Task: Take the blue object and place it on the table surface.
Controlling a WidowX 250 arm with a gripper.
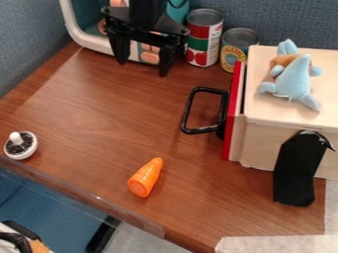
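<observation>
Is a light-blue plush toy with an orange-brown patch; lies sprawled on top of the pale box at two o'clock, with a tapered limb toward five o'clock.

The brown wood-grain surface carries an orange carrot near its middle and a round white-rimmed piece with a knob at the left edge. Two cans stand at the far side, right of a white-rimmed container; a pale box with a red front sits to the right.
</observation>
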